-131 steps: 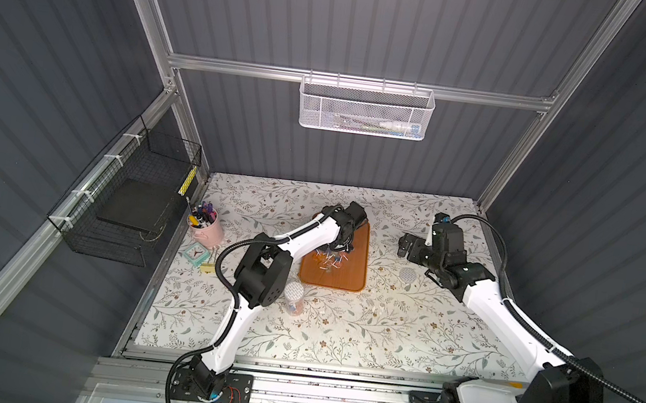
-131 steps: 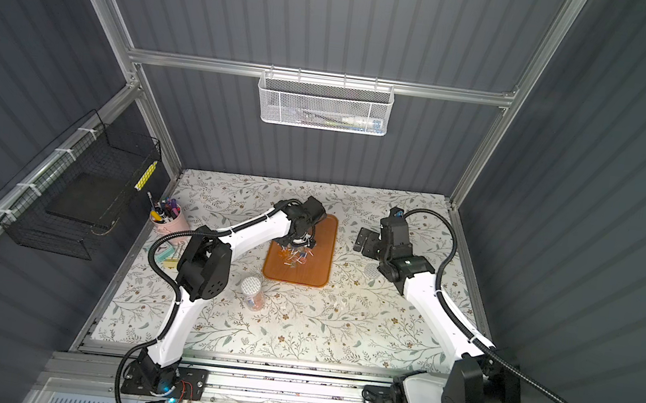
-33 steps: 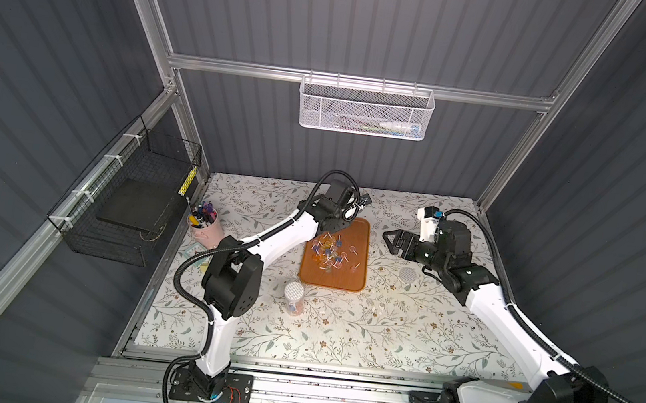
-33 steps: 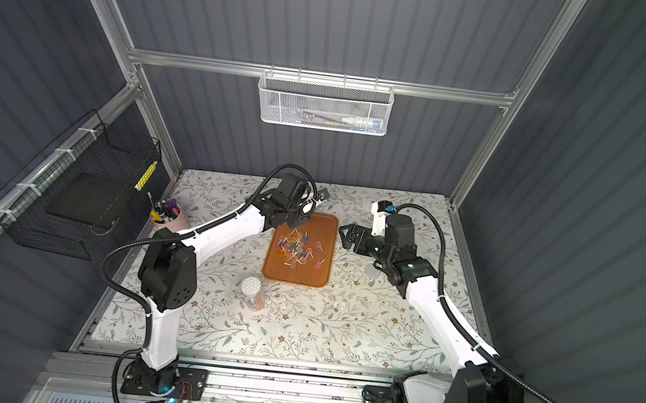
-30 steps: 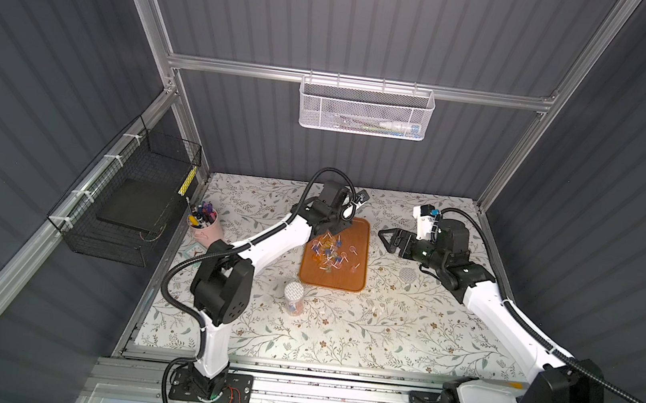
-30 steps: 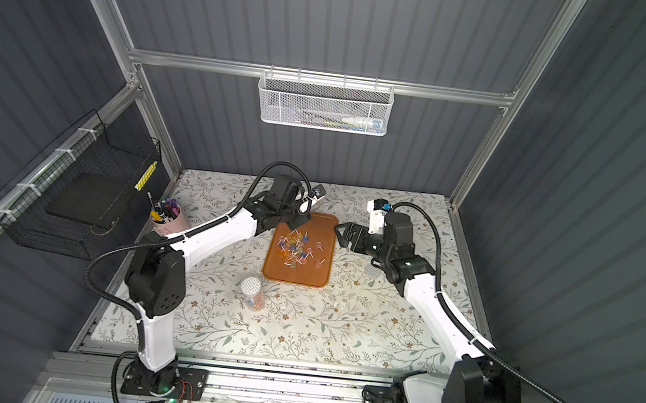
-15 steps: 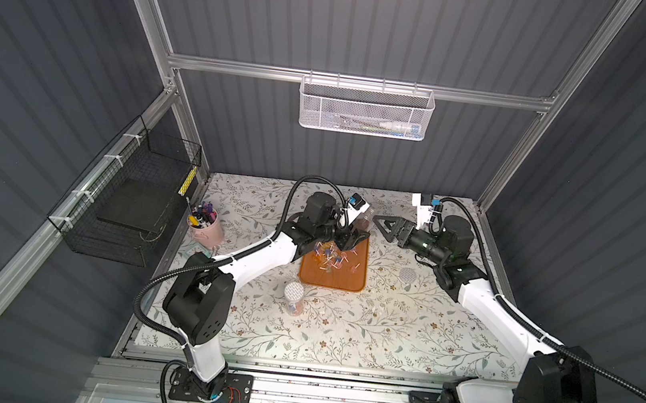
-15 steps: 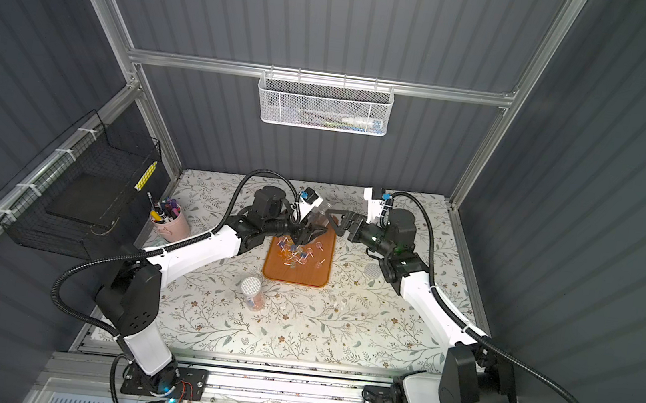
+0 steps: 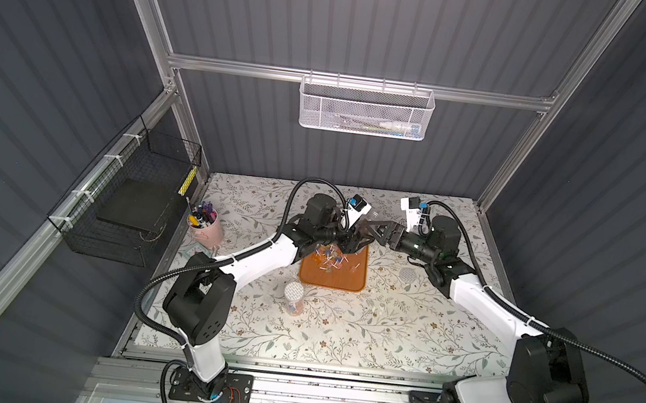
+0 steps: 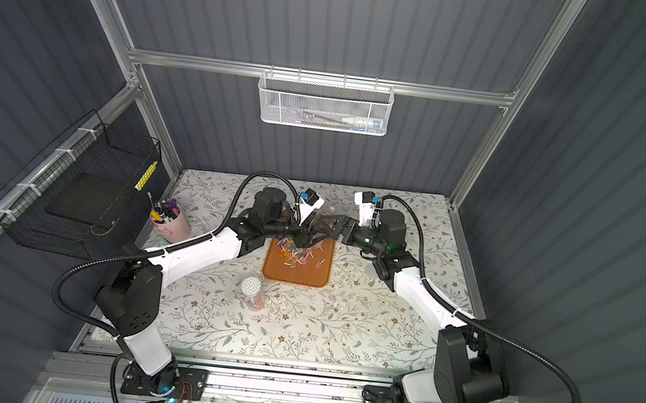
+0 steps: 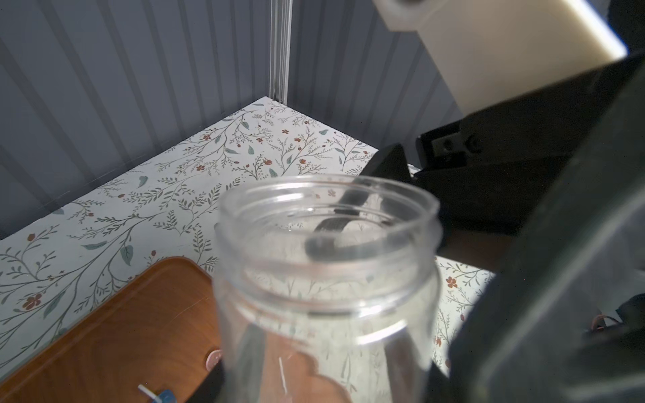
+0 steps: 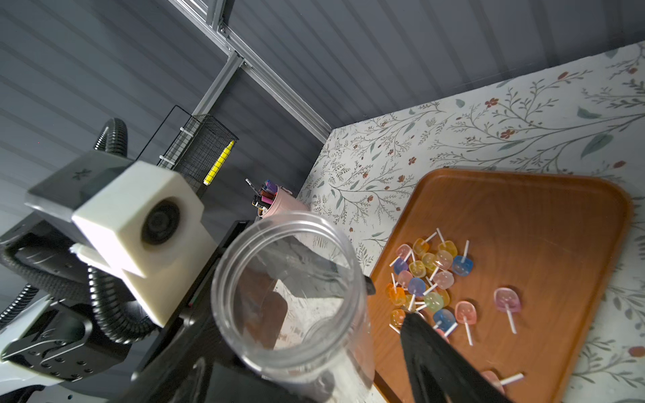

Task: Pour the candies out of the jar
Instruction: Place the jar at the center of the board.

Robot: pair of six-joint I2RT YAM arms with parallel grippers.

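Front of table: a small clear jar with a white mesh-patterned lid point(image 9: 294, 296) stands upright with coloured contents, just in front of the tray and apart from it.
Tray: a rounded orange-brown wooden tray point(image 9: 357, 284) lies mid-table.
Candies: tiny translucent orange, pink and blue lollipops on white sticks point(image 12: 432, 279) lie heaped on the tray's left half, with a few strays.
Loose lid: a small round pale lid point(image 9: 408, 274) lies flat beside the right forearm.
Task jar: the clear, wide-mouthed plastic jar point(image 11: 324, 279) is empty and raised over the tray's far edge.
Left gripper point(image 9: 352, 241): clamped on the jar's body, its arm stretched in low from the left.
Right gripper point(image 9: 368, 230): jaws spread on either side of the jar's neck; contact unclear.
Far side: a pink cup of pens point(image 9: 207, 229), a black wire wall basket point(image 9: 132, 204) and a white mesh basket point(image 9: 366, 109).
Change: half a second ago the right gripper stood apart from the jar; now it reaches it.
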